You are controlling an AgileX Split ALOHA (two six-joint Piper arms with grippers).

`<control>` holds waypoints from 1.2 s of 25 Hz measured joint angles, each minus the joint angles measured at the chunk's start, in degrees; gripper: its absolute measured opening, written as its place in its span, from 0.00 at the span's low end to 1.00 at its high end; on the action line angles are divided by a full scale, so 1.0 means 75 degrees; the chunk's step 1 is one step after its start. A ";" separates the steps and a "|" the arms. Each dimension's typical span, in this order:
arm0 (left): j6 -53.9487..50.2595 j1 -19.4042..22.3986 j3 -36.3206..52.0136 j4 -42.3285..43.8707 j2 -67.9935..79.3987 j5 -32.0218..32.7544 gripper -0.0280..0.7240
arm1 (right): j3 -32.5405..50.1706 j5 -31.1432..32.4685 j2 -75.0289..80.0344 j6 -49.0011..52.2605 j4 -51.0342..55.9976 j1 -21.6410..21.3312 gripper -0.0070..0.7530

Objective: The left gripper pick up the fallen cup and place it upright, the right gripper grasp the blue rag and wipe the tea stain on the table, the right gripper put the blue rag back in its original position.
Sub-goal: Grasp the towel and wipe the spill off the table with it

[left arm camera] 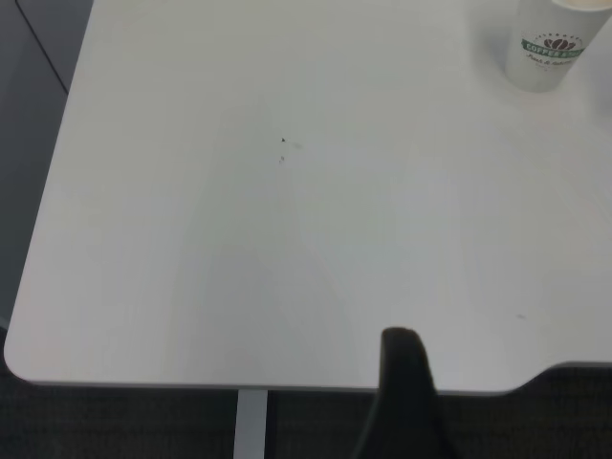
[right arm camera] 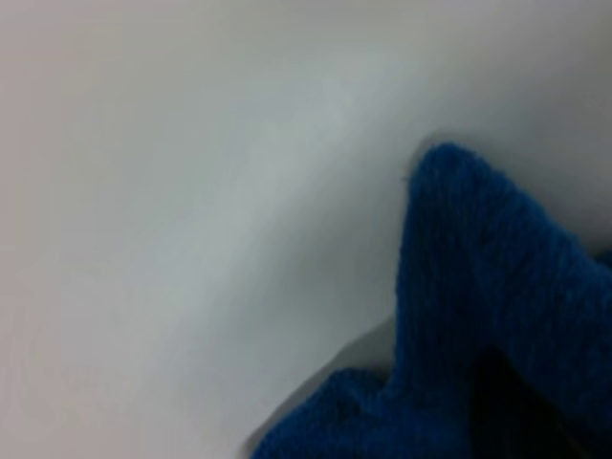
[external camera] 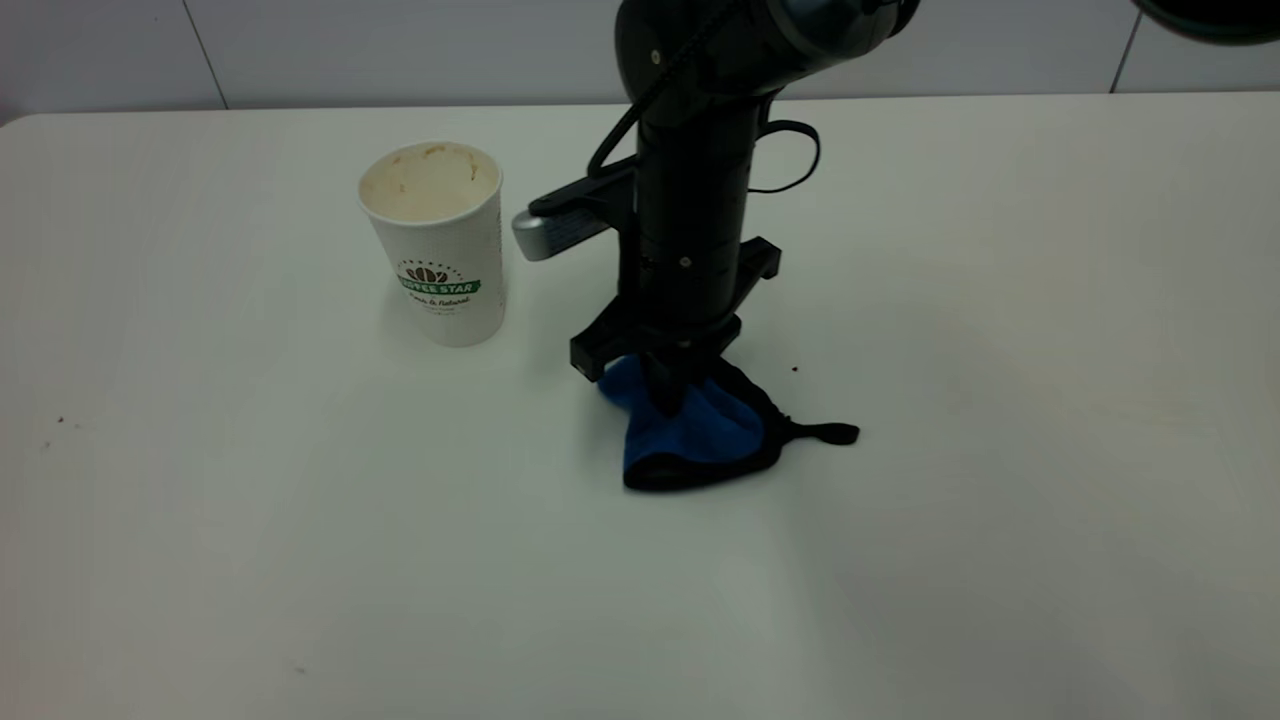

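Observation:
The cup [external camera: 440, 240] stands upright on the table [external camera: 1000, 300], left of centre; its lower part also shows in the left wrist view [left arm camera: 550, 48]. The blue rag [external camera: 690, 430] lies bunched at the table's middle, its black loop tail [external camera: 825, 433] pointing right. My right gripper [external camera: 665, 395] points straight down and is shut on the rag's top, holding it against the table. The right wrist view is filled at its lower right by the rag [right arm camera: 488, 287]. The tea stain is not visible. My left gripper [left arm camera: 473, 382] is out of the exterior view, held back over the table's near edge, open and empty.
A tiny dark speck [external camera: 795, 368] lies right of the rag, and a few more [external camera: 60, 421] at the far left. The table's rounded corner [left arm camera: 19, 359] and edge show in the left wrist view. A tiled wall runs behind the table.

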 joint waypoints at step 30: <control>0.0000 0.0000 0.0000 0.0000 0.0000 0.0000 0.81 | -0.2287 0.1202 0.1136 0.1478 0.1333 -0.1163 0.16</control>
